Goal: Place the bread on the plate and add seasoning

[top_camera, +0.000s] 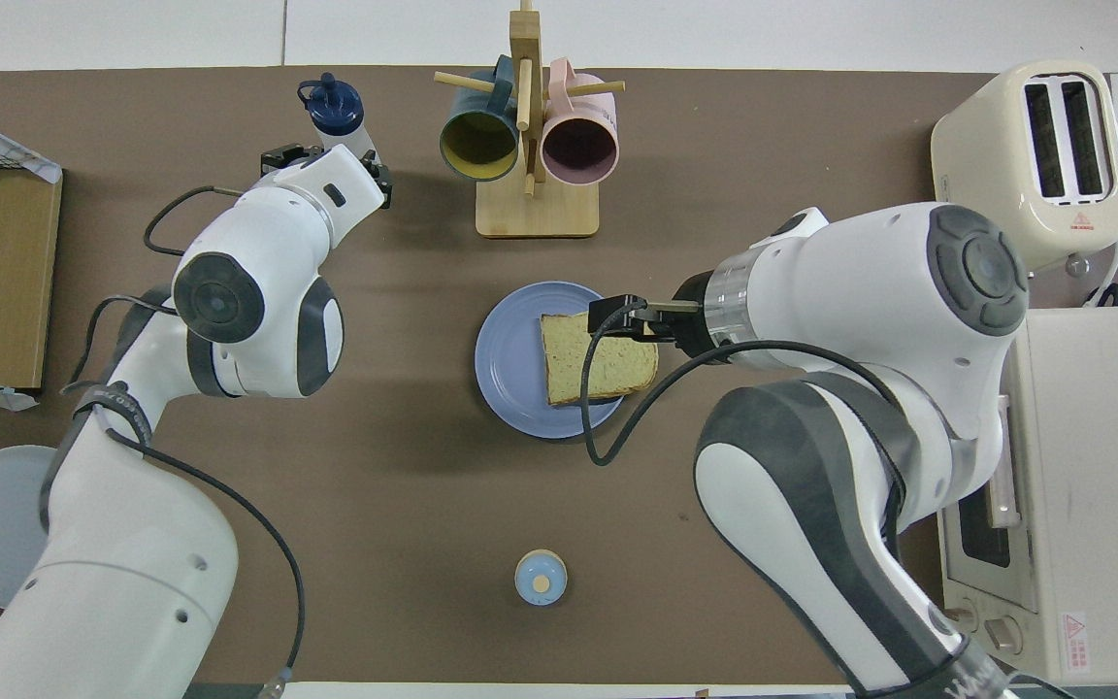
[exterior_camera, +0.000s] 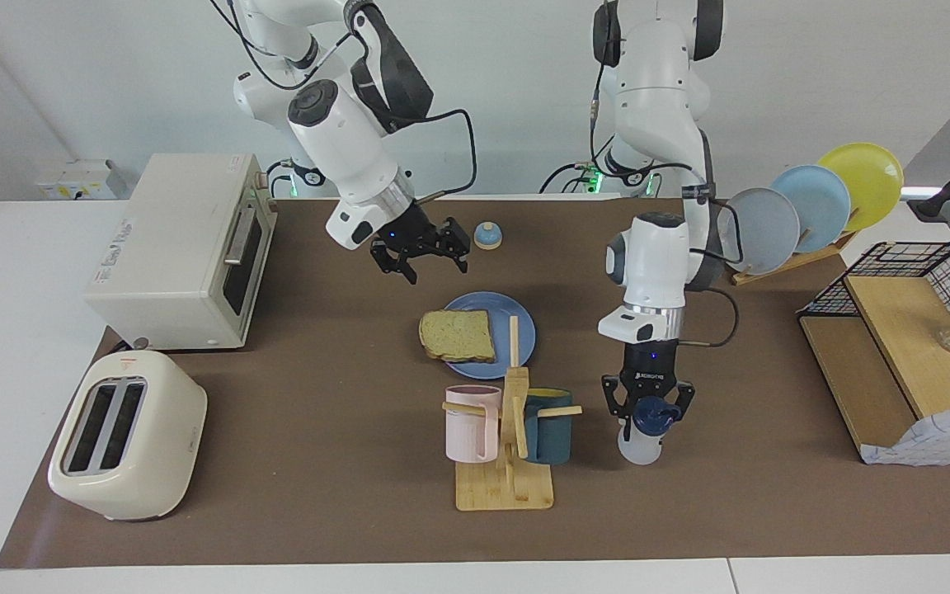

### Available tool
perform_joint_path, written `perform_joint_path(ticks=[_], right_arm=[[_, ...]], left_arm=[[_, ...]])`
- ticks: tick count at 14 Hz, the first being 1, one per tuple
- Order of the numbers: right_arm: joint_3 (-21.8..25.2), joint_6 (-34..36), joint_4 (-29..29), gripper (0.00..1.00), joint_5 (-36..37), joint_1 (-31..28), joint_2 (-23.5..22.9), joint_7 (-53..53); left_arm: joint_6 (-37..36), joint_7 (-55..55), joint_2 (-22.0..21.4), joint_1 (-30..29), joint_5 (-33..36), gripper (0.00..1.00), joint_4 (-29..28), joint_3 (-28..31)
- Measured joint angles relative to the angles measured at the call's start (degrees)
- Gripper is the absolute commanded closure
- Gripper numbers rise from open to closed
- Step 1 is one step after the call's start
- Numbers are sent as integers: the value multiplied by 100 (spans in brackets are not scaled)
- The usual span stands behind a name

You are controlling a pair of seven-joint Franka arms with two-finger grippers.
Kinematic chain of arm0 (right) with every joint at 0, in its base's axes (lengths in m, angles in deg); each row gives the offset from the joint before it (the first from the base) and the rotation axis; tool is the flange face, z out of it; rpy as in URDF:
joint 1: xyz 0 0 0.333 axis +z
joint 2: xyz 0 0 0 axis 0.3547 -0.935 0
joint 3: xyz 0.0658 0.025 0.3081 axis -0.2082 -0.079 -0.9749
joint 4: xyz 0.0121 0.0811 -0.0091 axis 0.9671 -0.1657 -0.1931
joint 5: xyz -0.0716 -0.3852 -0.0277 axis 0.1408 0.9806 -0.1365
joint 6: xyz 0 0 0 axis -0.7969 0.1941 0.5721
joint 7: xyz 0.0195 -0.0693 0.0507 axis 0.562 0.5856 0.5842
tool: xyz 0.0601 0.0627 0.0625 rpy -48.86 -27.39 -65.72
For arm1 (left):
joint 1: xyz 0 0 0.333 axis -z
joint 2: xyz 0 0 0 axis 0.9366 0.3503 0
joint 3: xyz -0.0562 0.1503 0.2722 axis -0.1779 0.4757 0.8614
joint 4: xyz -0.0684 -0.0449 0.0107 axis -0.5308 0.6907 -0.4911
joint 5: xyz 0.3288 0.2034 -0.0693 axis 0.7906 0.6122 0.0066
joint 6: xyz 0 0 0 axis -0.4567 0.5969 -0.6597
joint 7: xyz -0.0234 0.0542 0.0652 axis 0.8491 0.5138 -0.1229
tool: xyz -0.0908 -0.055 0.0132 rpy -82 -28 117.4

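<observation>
The bread (exterior_camera: 458,336) lies flat on the blue plate (exterior_camera: 522,323) at mid-table, overhanging the rim toward the right arm's end; both show in the overhead view, bread (top_camera: 598,359) on plate (top_camera: 510,361). My right gripper (exterior_camera: 423,266) is open and empty, raised in the air over the table just beside the plate; from overhead it (top_camera: 617,316) covers the bread's edge. My left gripper (exterior_camera: 648,406) is shut on the seasoning bottle (exterior_camera: 640,441) just under its navy cap and holds it tilted beside the mug rack. Overhead, the bottle's cap (top_camera: 334,107) shows past the gripper (top_camera: 334,148).
A wooden mug rack (exterior_camera: 508,462) with a pink and a teal mug stands beside the bottle. A small bell (exterior_camera: 487,236) sits near the robots. A toaster (exterior_camera: 129,433) and toaster oven (exterior_camera: 186,247) stand at the right arm's end; a plate rack (exterior_camera: 805,210) and wooden shelf (exterior_camera: 895,346) at the left arm's.
</observation>
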Motion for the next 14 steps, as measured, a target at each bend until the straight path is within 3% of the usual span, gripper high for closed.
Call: perform_joint_path(ticks=[4,8,10,12,14], right_arm=[[-34,531,490,0,-261,-27,27,424],[-144,537,665,0,-971,5,32,1070],[-163,543,734,12,-1199,60,46,1306],[-232,547,780,36,-1246,206,68,1535],[-246,542,797,45,-1245,397,74,1622]], left_arm=[[-2714,-2080,-1563,3,5,100,-267,-6],[-4161,-3706,-2509,161,8,100,-808,-43],[-4647,-4158,-2830,265,70,100,-1024,-114],[-5137,-4332,-3100,315,325,100,-1107,-314],[-5357,-4337,-3290,353,427,100,-1150,-493]])
